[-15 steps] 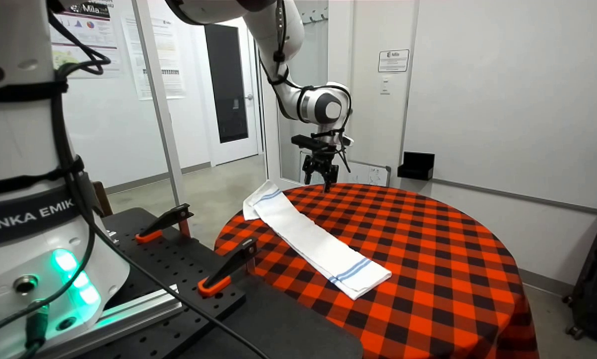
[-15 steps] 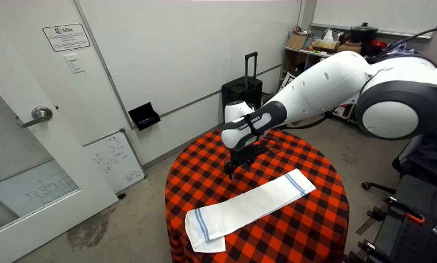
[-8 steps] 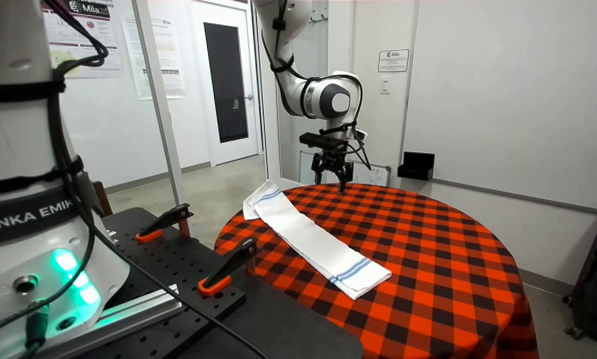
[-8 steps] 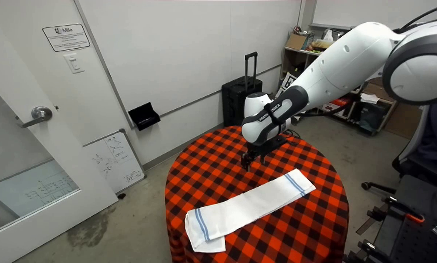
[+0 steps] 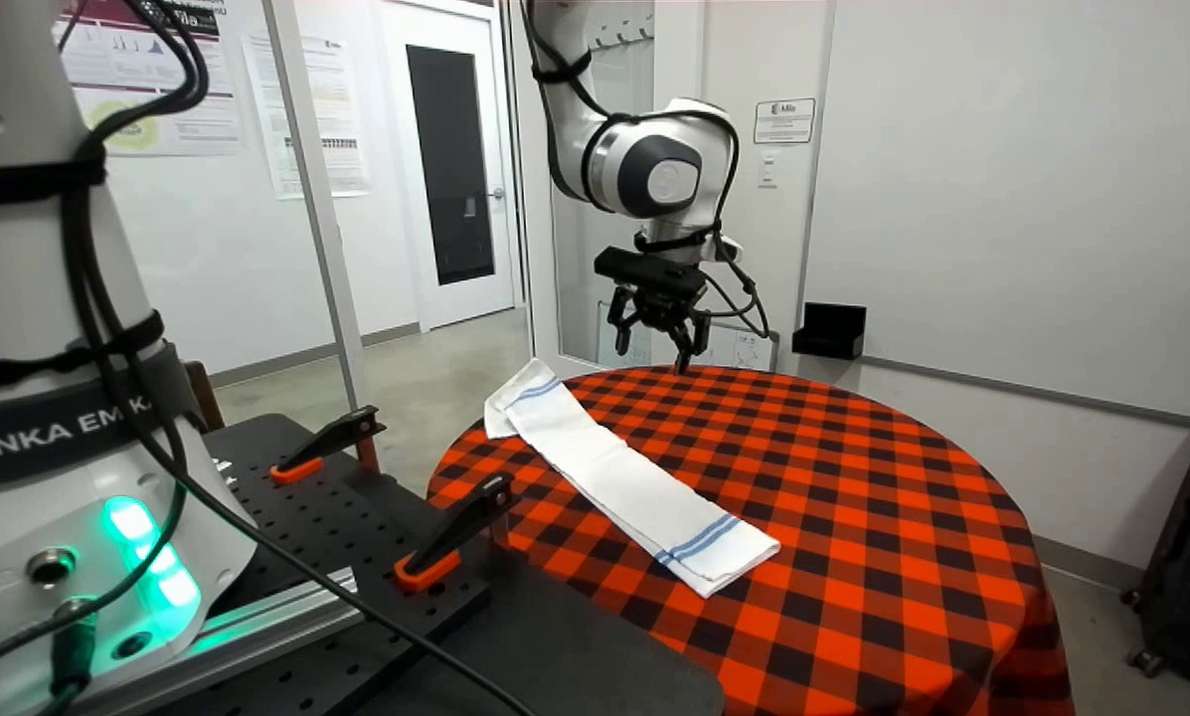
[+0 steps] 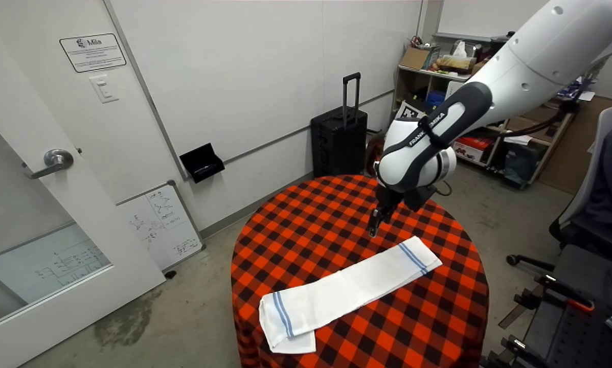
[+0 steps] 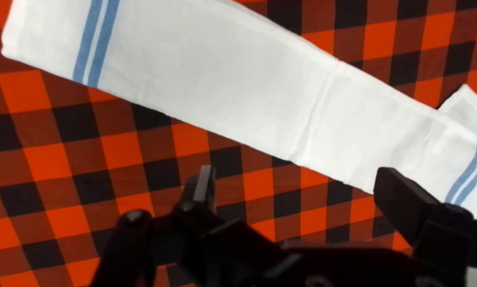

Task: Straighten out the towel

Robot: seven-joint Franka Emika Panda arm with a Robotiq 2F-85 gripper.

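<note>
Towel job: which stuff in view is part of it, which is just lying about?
Part of the job:
towel, one end folded askew
tablecloth, the surface under it
end effector, open and holding nothing

Not part of it:
suitcase
small whiteboard
black holder
clamps

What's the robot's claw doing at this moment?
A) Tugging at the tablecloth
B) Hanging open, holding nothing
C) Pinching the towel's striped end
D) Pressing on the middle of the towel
B: the claw has its jaws wide apart in the wrist view, and both exterior views show it clear of the towel, which lies on the tablecloth.
</note>
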